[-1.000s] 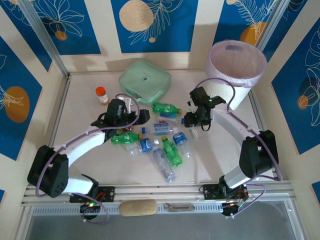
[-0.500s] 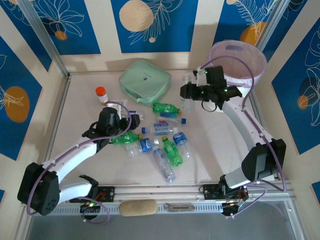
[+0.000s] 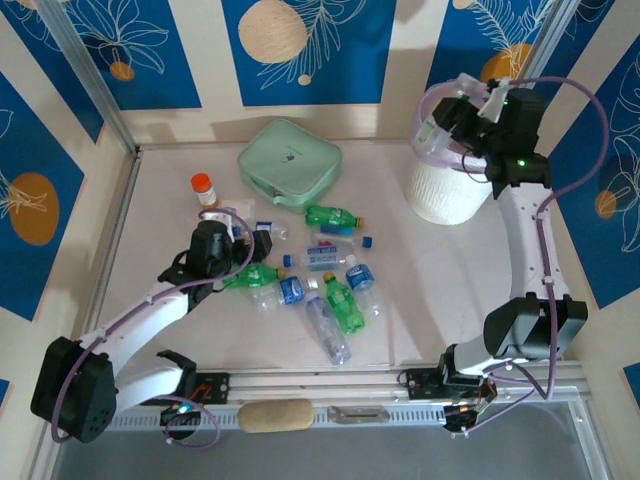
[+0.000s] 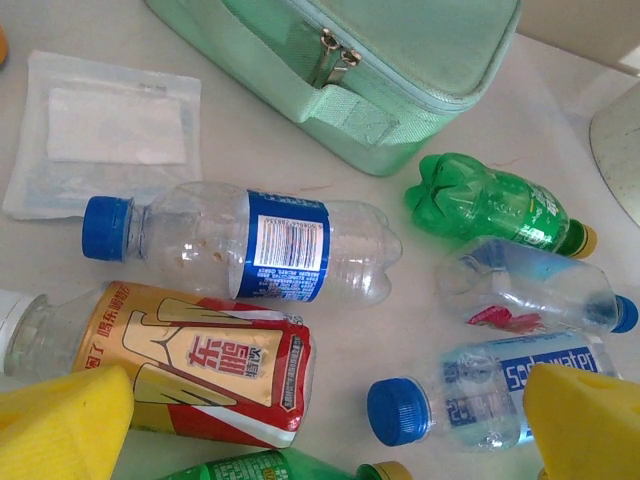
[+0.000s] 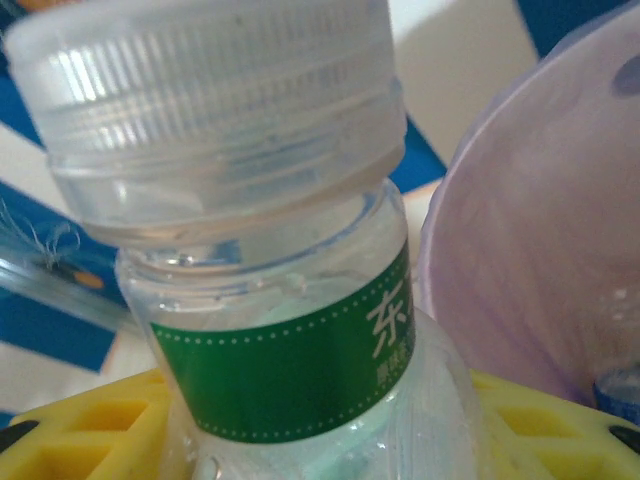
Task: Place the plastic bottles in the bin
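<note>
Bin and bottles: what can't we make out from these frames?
- Inside of the bin: top view, the right gripper and its clear bottle cover much of the mouth; contents unreadable.
- Clear bottle's lower body: right wrist view, cut off by the bottom edge.
- Bottom green bottle: left wrist view, cut off by the frame edge.
- Label text in the bottle pile: top view, too small.

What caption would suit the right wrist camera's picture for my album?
Right gripper holding a clear, green-labelled bottle beside the lilac-lined bin.
</note>
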Tool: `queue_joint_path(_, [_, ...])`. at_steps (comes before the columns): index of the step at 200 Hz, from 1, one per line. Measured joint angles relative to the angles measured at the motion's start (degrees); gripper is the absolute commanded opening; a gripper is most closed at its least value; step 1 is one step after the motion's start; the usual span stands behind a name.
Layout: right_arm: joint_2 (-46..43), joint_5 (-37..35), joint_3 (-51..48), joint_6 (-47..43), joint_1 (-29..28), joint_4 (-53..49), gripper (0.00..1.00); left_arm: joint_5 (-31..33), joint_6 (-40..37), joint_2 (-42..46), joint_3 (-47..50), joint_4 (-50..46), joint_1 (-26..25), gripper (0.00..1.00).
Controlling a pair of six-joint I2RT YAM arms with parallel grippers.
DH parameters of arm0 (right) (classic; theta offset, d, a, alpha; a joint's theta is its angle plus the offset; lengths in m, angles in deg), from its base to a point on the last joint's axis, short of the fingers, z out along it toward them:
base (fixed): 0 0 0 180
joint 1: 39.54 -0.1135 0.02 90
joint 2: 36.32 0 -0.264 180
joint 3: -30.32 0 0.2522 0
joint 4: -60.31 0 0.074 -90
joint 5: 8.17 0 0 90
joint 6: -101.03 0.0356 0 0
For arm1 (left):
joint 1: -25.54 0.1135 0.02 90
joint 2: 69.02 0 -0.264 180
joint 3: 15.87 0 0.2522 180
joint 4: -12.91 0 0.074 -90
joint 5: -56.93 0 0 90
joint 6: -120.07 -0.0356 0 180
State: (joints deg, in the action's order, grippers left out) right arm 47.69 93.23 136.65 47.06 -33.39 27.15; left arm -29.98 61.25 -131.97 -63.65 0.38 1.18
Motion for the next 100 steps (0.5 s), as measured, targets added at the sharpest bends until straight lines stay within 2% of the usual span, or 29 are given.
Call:
queue_joint_path(36, [1.6, -3.4, 1.2, 3.6, 2.7, 4.8, 0.46, 0.0, 0.0, 1.0, 0.8, 0.0, 0.2, 1.0])
queue_joint_path(100, [7.9, -12.8, 4.7, 1.2, 2.7, 5.3, 0.47, 0.0, 0.0, 1.6, 1.1, 0.0, 0.2, 1.0])
